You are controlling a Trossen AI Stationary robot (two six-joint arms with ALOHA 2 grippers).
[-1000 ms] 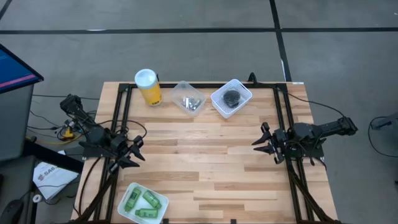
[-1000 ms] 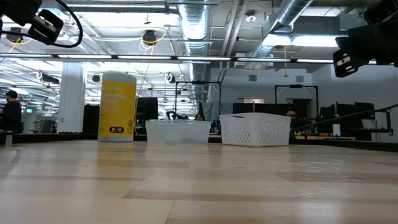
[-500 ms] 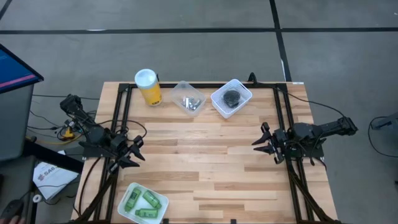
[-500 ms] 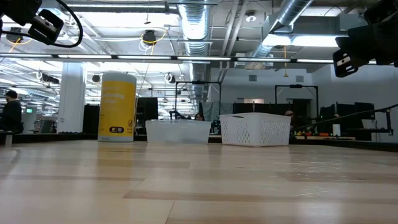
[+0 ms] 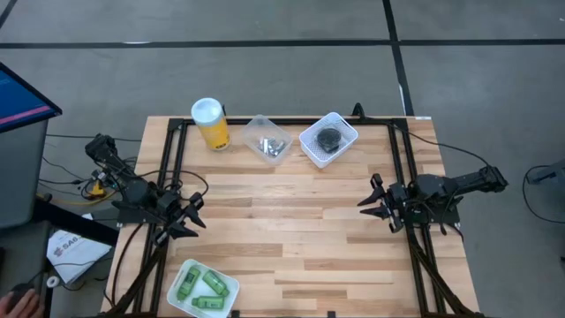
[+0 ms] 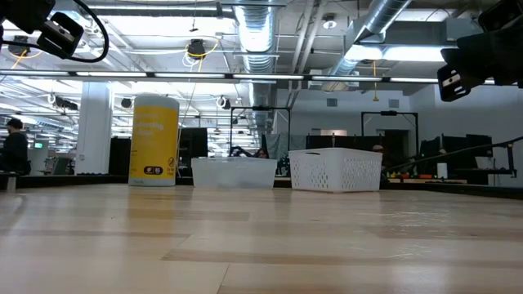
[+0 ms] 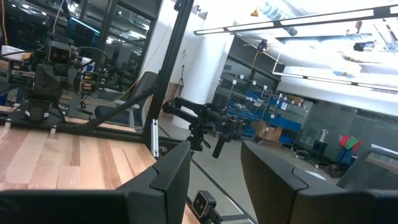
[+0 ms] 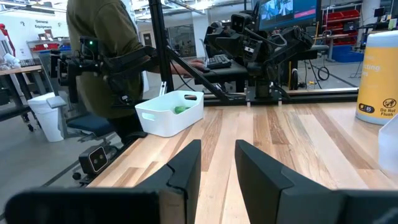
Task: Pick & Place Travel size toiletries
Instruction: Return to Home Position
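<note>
A grey concrete floor point(image 5: 265, 79) crossed by dark lines point(image 5: 265, 42) surrounds the pale plank tabletop point(image 5: 300, 256). Overhead run silver ducts point(image 6: 260, 33) and strip lights point(image 6: 163, 10). A white column point(image 6: 95, 122) stands at the left of the low view. Blue shelving point(image 7: 264, 106) lines the hall's far side. One person point(image 6: 14, 147) shows far off. Another, in an olive top point(image 8: 102, 43), stands near a monitor point(image 8: 280, 9).

The table point(image 5: 291, 230) is pale wood, striped in lighter and darker tan strips. Beyond the black fingers point(image 8: 186, 165) of the right gripper point(image 8: 217, 149) sits a white bin point(image 8: 169, 113) holding green bottles point(image 5: 201, 284). The canister point(image 5: 210, 124) is yellow with a white lid, and the white lattice basket point(image 5: 342, 132) holds dark pieces point(image 5: 328, 137).
</note>
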